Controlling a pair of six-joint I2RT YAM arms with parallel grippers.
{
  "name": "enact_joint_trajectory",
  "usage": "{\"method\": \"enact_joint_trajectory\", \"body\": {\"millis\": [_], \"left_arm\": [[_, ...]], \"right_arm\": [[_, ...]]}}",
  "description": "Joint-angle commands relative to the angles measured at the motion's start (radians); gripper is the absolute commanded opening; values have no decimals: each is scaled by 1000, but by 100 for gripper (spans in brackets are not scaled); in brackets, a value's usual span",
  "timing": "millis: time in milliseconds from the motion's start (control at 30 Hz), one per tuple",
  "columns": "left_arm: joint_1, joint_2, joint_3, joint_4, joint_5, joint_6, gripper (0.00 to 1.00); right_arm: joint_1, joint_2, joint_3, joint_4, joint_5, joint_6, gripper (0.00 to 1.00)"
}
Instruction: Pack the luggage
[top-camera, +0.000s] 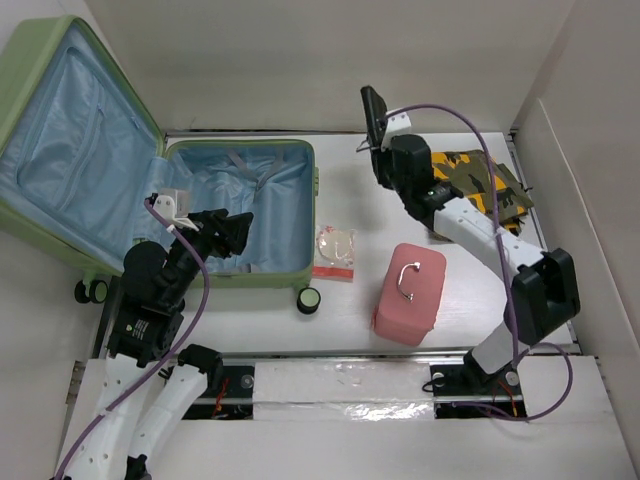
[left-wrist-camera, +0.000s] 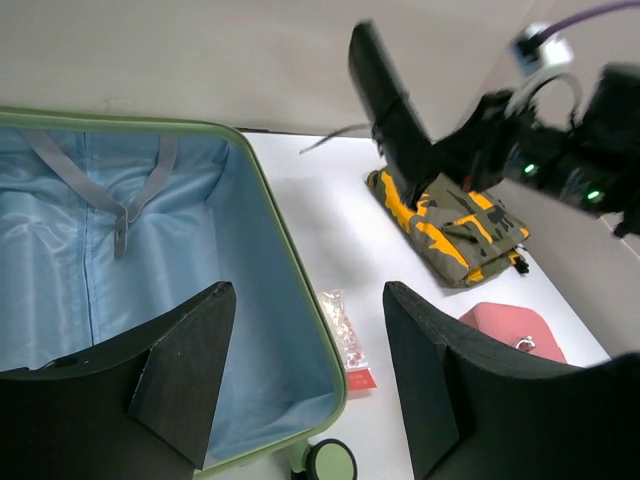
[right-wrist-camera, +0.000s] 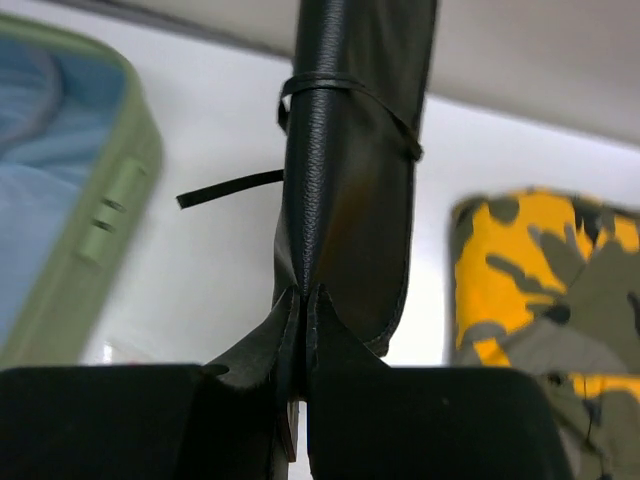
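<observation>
White table (top-camera: 350, 205) is bearing open luggage (top-camera: 275, 235) at left. Right gripper (right-wrist-camera: 302, 310) is clamping black roll (right-wrist-camera: 350, 150) aloft; left gripper (left-wrist-camera: 310, 300) is hovering over luggage, fingers apart

A white table (top-camera: 345, 190) stands boxed in by plain off-white walls (top-camera: 350, 60) under soft, even light.

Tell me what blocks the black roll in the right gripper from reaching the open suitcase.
Nothing visible: bare table lies between the black roll in the right gripper and the luggage. The left gripper hovers open over its near part.
</observation>
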Motion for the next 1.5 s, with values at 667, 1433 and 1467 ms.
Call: {"method": "enact_joint_trajectory", "body": {"millis": [667,1433,1467], "left_arm": [[4,-51,-11,43,-82,0,55],[4,-61,-13,47,-56,0,56],[4,-60,-13,47,-57,-1,56]], "right_arm": [[371,176,377,-132,-202,-123,74],[13,373,97,-196,-505,-1,57],[13,383,97,-201,-531,-5,57]]}}
